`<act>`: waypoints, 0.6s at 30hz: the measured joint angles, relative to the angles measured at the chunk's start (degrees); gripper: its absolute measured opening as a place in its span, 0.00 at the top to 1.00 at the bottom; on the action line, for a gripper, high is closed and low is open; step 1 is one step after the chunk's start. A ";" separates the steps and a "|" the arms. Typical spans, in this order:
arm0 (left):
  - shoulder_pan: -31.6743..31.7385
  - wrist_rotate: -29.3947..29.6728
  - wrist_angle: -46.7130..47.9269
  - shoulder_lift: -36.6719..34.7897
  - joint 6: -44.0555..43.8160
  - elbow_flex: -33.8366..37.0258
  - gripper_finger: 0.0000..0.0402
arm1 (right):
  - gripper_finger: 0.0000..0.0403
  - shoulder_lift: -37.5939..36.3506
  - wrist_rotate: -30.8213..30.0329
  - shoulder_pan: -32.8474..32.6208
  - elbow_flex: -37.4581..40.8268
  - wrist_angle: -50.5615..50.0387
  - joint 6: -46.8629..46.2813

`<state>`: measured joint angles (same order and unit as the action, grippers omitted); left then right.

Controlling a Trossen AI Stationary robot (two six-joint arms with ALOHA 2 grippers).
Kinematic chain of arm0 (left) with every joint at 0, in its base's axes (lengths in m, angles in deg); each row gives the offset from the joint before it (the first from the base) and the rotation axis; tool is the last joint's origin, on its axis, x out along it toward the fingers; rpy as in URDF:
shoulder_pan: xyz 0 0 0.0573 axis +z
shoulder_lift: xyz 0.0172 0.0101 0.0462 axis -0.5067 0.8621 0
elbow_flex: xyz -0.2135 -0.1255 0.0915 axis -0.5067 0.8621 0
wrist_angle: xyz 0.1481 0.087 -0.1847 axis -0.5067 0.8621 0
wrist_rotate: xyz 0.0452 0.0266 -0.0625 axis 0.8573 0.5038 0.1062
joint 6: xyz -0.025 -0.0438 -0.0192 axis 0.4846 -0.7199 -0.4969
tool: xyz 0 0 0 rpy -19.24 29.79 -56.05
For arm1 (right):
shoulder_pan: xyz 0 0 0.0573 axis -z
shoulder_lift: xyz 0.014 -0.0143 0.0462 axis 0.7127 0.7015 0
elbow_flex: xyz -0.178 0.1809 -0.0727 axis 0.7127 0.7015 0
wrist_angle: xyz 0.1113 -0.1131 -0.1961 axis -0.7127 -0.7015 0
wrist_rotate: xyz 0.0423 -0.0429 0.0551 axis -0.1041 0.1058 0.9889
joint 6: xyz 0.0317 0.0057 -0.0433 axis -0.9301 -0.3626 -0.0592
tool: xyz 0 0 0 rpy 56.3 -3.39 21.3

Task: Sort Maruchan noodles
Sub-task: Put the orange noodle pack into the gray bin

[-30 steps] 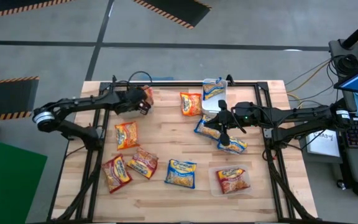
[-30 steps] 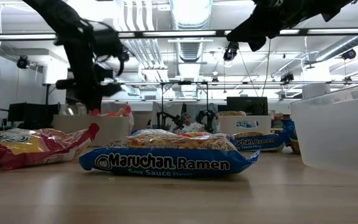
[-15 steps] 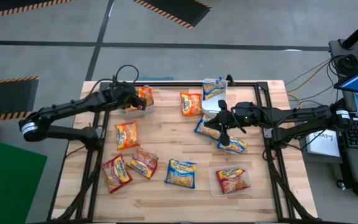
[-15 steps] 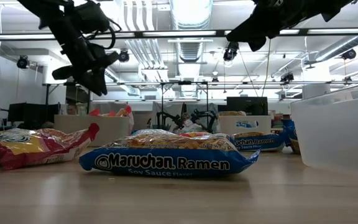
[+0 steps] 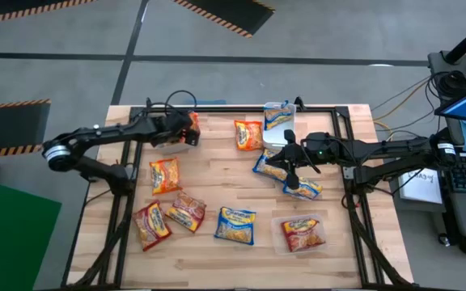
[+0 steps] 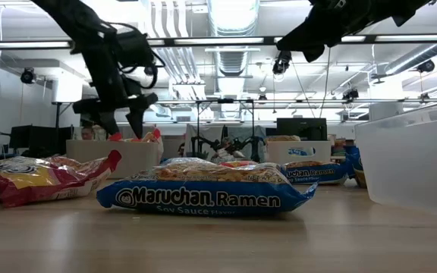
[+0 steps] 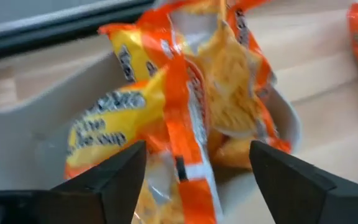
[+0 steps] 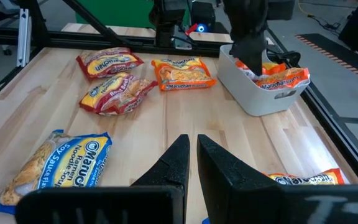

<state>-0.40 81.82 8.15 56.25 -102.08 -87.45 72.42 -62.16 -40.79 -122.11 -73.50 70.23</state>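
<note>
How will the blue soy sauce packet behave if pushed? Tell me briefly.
The blue packet lies flat on the table, so it would likely slide, not roll. Its glossy crinkled wrapper may slip in a pinch. It looks puffy, so probably light.

The left gripper (image 5: 186,132) hangs with fingers spread just over a white bin (image 5: 174,142) stuffed with orange packets (image 7: 185,106), so nothing more goes in there without pressing on them. Bare tabletop (image 5: 213,166) runs down the middle, between an orange packet (image 5: 165,175) and the blue packets (image 5: 270,166) under the right gripper (image 5: 291,172). Along the near edge, red packets (image 5: 152,225), a blue packet (image 5: 235,224) and a clear container (image 5: 301,234) crowd the way.
</note>
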 joint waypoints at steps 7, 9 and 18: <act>0.00 1.52 0.63 3.45 0.72 -1.29 0.39 | 0.94 0.00 0.01 0.07 0.00 0.01 0.00; 0.00 1.74 2.23 4.25 0.19 -1.29 0.42 | 0.94 0.00 0.00 0.07 0.00 -0.01 0.00; -0.09 2.06 2.82 6.67 0.13 -1.45 0.61 | 0.94 0.00 0.00 0.07 0.00 -0.03 -0.02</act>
<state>-0.49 83.88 10.97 62.92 -101.95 -88.90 72.42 -62.16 -40.72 -122.11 -73.54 70.20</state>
